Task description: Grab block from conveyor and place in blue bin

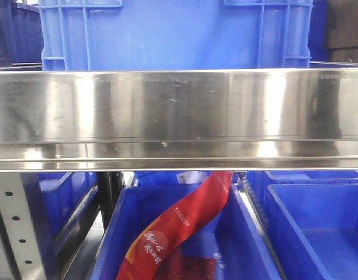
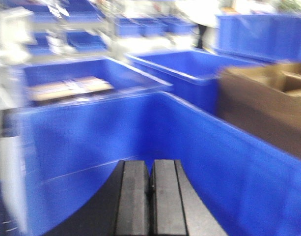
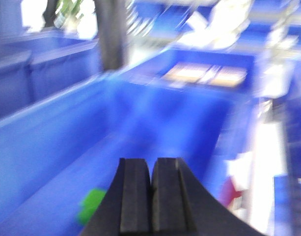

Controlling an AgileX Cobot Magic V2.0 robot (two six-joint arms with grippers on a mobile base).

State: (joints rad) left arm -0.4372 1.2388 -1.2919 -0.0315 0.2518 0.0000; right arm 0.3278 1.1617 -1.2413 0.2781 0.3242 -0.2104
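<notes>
Right gripper (image 3: 151, 196) closed above blue bin (image 3: 52, 132) (blurred); left gripper (image 2: 150, 201) likewise.

A long red glossy printed strip (image 1: 179, 224) hangs below the shiny steel rail (image 1: 179, 111) in the front-facing view and curls down into the open blue plastic bin (image 1: 243, 245) under that rail. Near its lower end it carries two short columns of pale yellow Chinese characters, too small and blurred to read. Higher up the strip a thin line of white print is also illegible. Both wrist views are motion-blurred and show no legible writing.
</notes>
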